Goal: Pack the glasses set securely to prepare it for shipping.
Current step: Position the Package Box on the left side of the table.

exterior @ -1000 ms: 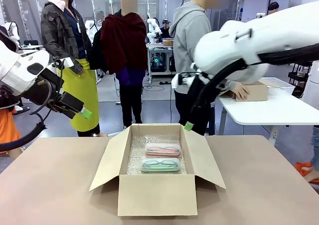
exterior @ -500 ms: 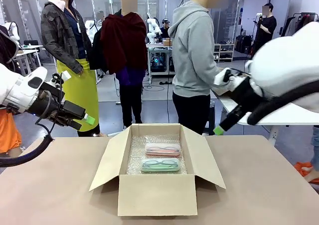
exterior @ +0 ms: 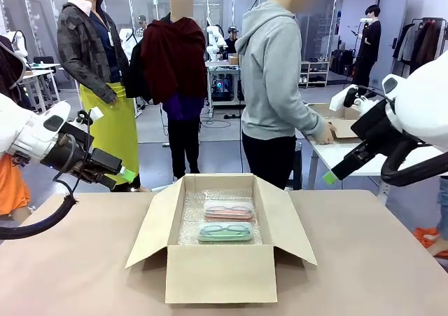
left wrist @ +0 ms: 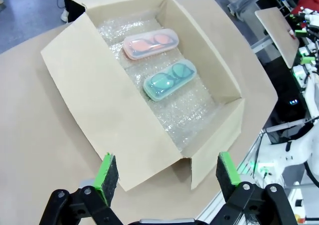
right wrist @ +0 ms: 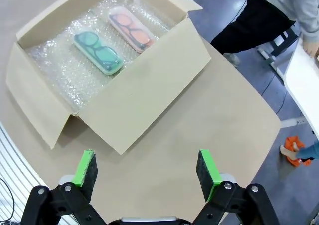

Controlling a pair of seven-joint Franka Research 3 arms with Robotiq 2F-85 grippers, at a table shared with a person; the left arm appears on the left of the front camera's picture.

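Note:
An open cardboard box [exterior: 220,270] stands mid-table, lined with bubble wrap [exterior: 190,218]. Inside lie the pink case [exterior: 229,209] and, nearer me, the mint green case [exterior: 225,231], side by side, each showing eyeglasses. The left wrist view looks down on the pink case [left wrist: 150,43] and green case [left wrist: 170,79]; the right wrist view shows the green case [right wrist: 98,52] and pink case [right wrist: 132,28]. My left gripper [exterior: 126,174] hangs open above the table's far left edge. My right gripper [exterior: 330,178] is open, high off the far right. Both are empty and well clear of the box.
All box flaps [exterior: 155,221] are spread outward. A person in a grey hoodie [exterior: 276,71] stands behind the table, turned to a white side table [exterior: 392,155] holding a small cardboard box [exterior: 343,128]. Other people stand farther back. Bare tabletop [exterior: 77,260] lies around the box.
My right arm has swung away from over the box, out to the right and back. The left gripper has dropped slightly. The cases have not moved.

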